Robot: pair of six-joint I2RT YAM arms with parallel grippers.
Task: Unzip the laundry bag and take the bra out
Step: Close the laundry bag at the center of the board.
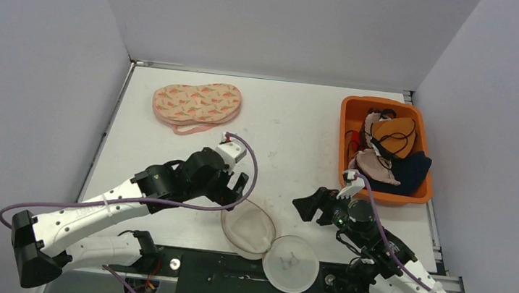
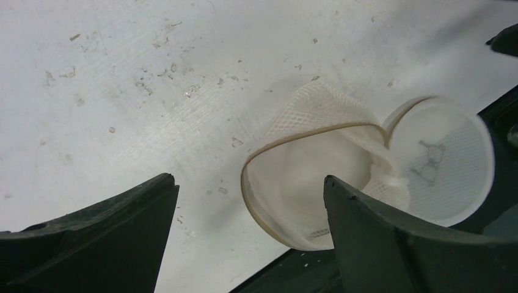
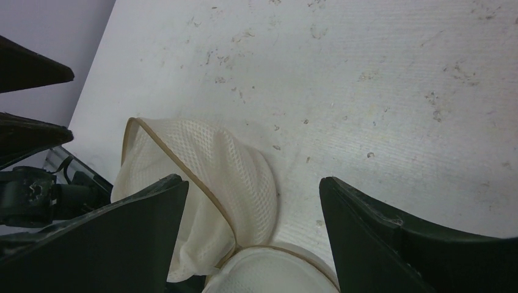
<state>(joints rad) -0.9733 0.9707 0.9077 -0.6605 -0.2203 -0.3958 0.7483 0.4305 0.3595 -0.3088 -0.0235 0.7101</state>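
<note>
The white mesh laundry bag lies unzipped and spread open at the table's front edge, and its round second half hangs over the edge. Nothing shows inside it. The peach bra with a carrot print lies flat at the back left of the table. My left gripper is open and empty just above the bag's left half. My right gripper is open and empty to the right of the bag, pointing towards it. Neither gripper touches the bag.
An orange bin with several garments stands at the back right. The black base rail runs along the near edge, under the bag's overhanging half. White walls enclose the table on three sides.
</note>
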